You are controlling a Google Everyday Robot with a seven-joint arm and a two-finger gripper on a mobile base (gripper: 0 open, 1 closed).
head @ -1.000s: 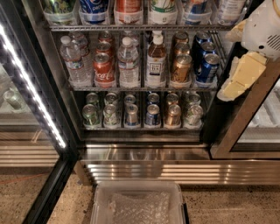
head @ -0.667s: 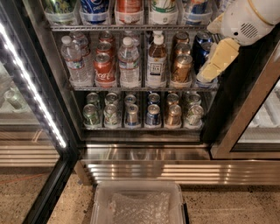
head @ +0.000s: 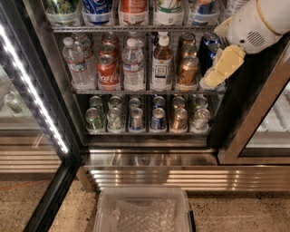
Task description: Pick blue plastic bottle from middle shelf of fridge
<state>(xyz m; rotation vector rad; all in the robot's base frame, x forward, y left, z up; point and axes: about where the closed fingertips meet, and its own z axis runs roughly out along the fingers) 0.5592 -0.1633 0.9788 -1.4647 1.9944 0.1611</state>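
since a second ago, the gripper (head: 223, 68) has swung left from beside the door frame, and it now hangs at the right end of the middle shelf (head: 145, 91), in front of the dark blue cans (head: 209, 44) there. the gripper is wide open, and nothing is seen held in it. everything on the racks stands as it did.

the fridge (head: 149, 159) is open, with its light strip (head: 32, 88) glowing along the left. a plastic bottle (head: 161, 63) stands upright near the middle of the middle shelf, with a white cap, a white label and dark brown drink inside. it is apart from the gripper, with a bronze can (head: 187, 71) between them. just left of it is a clear water bottle (head: 132, 65), then a red cola can (head: 108, 72), then another water bottle (head: 76, 63) at the far left. more cans stand behind these.

the tier below holds rows of short cans (head: 136, 118) across its width. the tier above carries the bottoms of larger bottles and cans (head: 132, 10), cut off at the top.

on the floor before the steel base sits a clear plastic bin (head: 141, 190) with crumpled clear wrap (head: 145, 215) in it.
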